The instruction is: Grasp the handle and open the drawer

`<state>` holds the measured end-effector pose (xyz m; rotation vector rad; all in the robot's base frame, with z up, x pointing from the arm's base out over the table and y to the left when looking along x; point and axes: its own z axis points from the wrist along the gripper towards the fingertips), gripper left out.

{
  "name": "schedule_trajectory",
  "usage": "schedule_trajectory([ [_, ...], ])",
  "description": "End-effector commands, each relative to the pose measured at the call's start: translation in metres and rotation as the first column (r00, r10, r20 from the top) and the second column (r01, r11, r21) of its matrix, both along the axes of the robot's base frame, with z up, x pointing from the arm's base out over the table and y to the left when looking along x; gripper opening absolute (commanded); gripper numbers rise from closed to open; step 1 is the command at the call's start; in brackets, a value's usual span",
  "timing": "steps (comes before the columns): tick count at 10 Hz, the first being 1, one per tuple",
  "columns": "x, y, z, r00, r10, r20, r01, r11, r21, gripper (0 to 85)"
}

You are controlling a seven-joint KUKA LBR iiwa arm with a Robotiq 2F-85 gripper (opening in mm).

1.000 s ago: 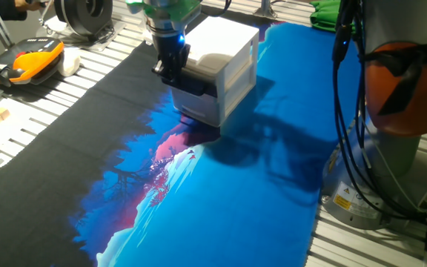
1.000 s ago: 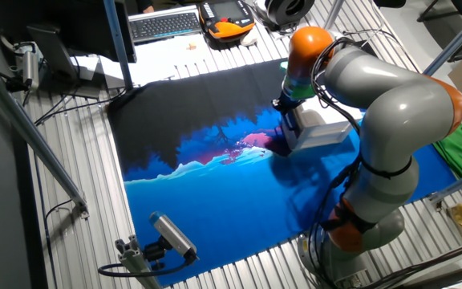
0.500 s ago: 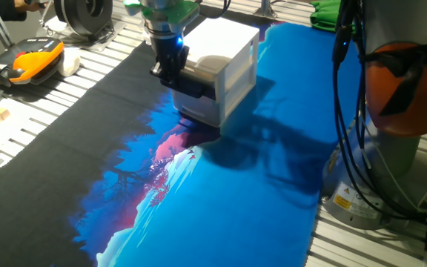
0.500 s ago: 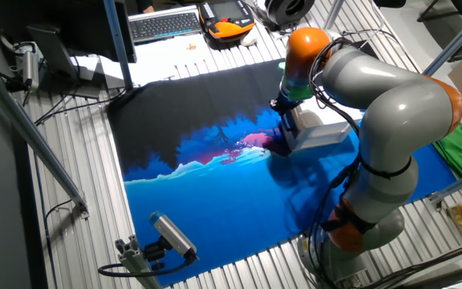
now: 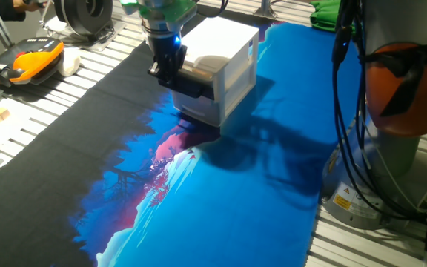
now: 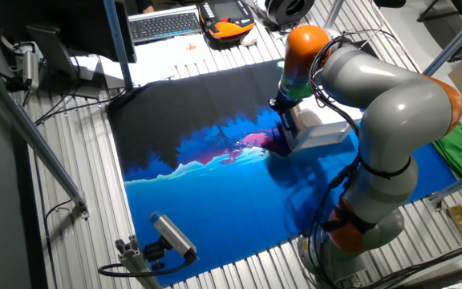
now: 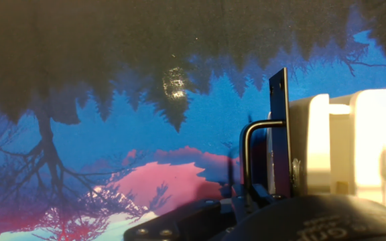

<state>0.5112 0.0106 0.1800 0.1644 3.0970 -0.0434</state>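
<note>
- The gripper (image 5: 166,68) points down at the front of the small white cabinet (image 5: 224,55), which stands near the far edge of the printed blue and black mat (image 5: 221,193).
- Its fingers meet the handle (image 5: 191,87), a black bar across the front of the drawer (image 5: 199,74); the drawer juts slightly out of the cabinet.
- In the hand view the handle (image 7: 263,157) shows as a bent black bar fixed to a black plate on the drawer (image 7: 334,147).
- The fingers are clamped on the bar.
- An orange and black device (image 5: 22,61) lies off the mat by the table's far left corner.
</note>
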Motion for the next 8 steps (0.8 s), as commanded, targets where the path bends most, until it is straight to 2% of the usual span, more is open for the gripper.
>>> schedule_trajectory([
  [1,0.0004,0.001,0.000,1.000,0.005,0.001,-0.005,1.000,0.000,0.0],
  [5,-0.0006,0.015,-0.007,1.000,0.005,0.010,-0.004,1.000,-0.009,0.0],
  [8,-0.0004,0.017,-0.005,1.000,0.009,0.012,-0.009,1.000,-0.009,0.0],
])
